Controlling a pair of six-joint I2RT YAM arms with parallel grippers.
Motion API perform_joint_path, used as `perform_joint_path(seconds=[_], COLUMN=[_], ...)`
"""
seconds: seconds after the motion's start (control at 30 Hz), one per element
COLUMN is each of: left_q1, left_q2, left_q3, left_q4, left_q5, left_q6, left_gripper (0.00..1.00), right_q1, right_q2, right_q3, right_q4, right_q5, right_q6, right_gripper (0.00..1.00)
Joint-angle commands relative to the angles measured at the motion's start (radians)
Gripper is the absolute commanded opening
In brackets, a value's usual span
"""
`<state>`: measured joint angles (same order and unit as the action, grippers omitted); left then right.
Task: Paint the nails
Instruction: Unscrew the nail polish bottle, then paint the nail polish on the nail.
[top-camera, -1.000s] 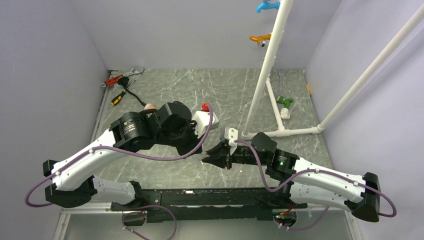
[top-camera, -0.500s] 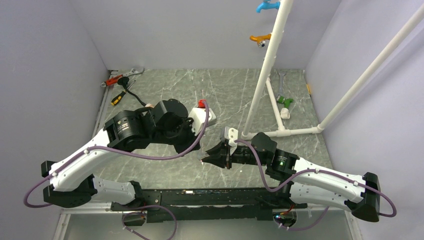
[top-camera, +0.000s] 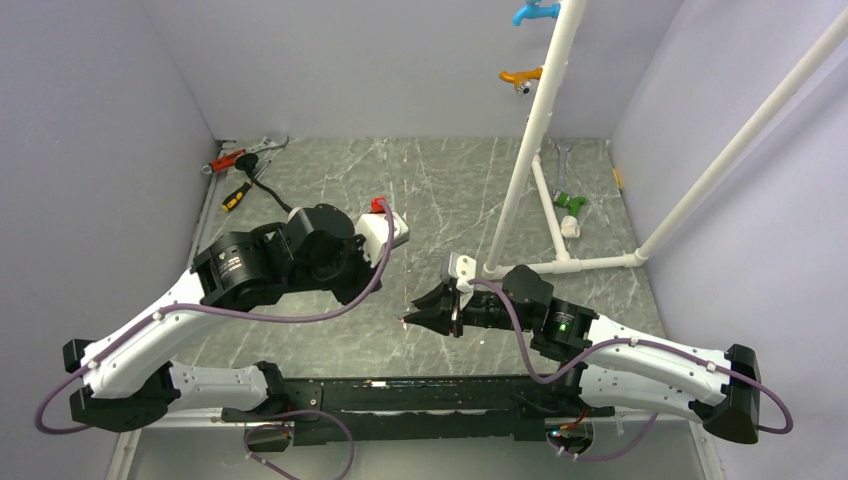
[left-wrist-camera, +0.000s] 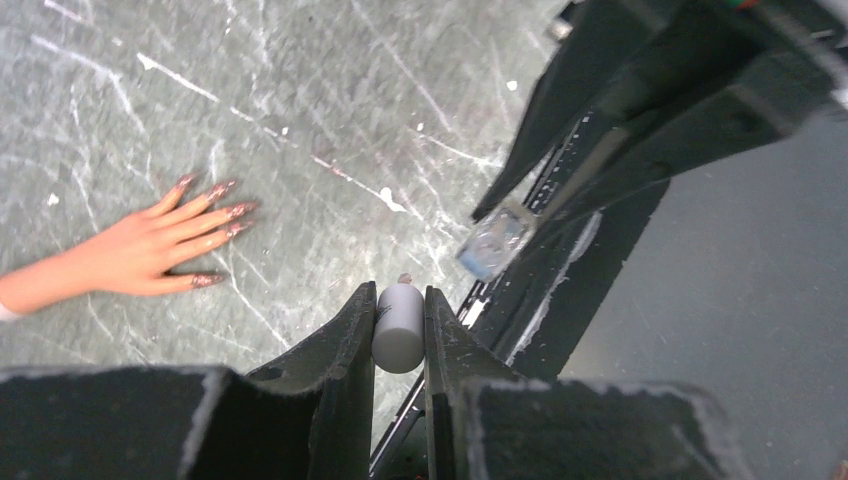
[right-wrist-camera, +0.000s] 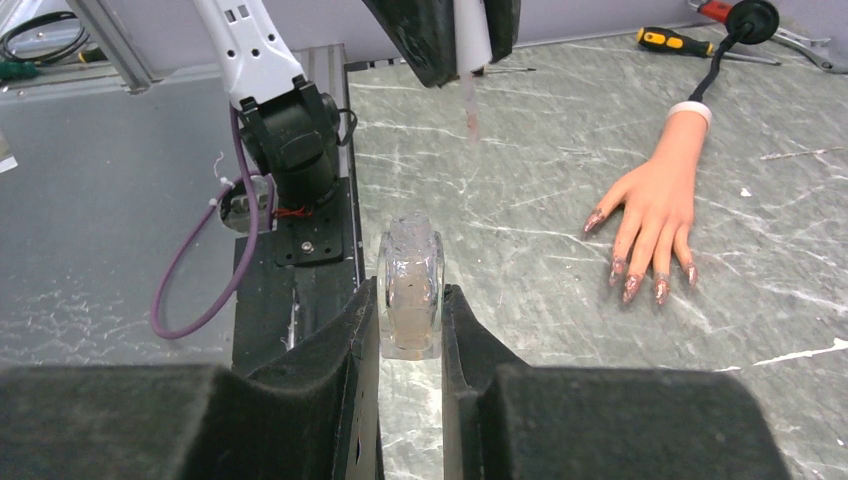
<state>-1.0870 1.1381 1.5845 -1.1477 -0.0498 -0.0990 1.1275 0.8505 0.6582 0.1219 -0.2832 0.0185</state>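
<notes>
Left wrist view, left gripper (left-wrist-camera: 400, 300): jaws almost together, pinching a small white cylindrical cap (left-wrist-camera: 398, 330) at bottom centre. Only a nub shows past its far end.
Left wrist view, nails: the pointed reddish-pink nails (left-wrist-camera: 222, 208) tip a flesh-coloured mannequin hand (left-wrist-camera: 135, 255) lying flat at left centre. The left edge cuts off its forearm.
Left wrist view, right gripper (left-wrist-camera: 495, 232): blurred at right of centre, clamped on a small clear square bottle (left-wrist-camera: 492, 243).
Left wrist view, room: bare grey marbled tabletop (left-wrist-camera: 300, 100) lies between hand and cap. The table's near edge runs diagonally at right.
Right wrist view, right gripper: jaws closed on the upright bottle at bottom centre.
Right wrist view, left gripper: cropped by the top edge. A thin pink-tipped brush (right-wrist-camera: 468, 110) hangs from the cap, apart from the bottle.
Right wrist view, nails: at right, pointing toward the lower edge, well apart from the bottle, with open tabletop between.
Right wrist view, clutter: a yellow-and-black screwdriver (right-wrist-camera: 685, 42) at upper right.
Top view, hidden: the black-and-white left arm (top-camera: 250, 268) covers its own jaws and the mannequin hand.
Top view, edges: a white pipe frame (top-camera: 520, 160) stands right of centre.
</notes>
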Motion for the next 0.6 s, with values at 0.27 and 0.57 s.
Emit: perform_joint_path(seconds=[0.27,0.57], left_q1=[0.382,0.636], left_q2=[-0.116,-0.071], left_q3=[-0.362,-0.534], left_q4=[0.304,0.484], left_q5=[0.118,0.209], left_q6=[-0.024,-0.059], left_gripper=[0.0,0.0], right_q1=[-0.026,-0.072], right_q2=[0.046,0.063], right_q3=[-0.018,-0.043], right_q4=[0.102,0.151], right_q5=[0.024,-0.011], right_q6=[-0.009,0.001], right_gripper=[0.0,0.0])
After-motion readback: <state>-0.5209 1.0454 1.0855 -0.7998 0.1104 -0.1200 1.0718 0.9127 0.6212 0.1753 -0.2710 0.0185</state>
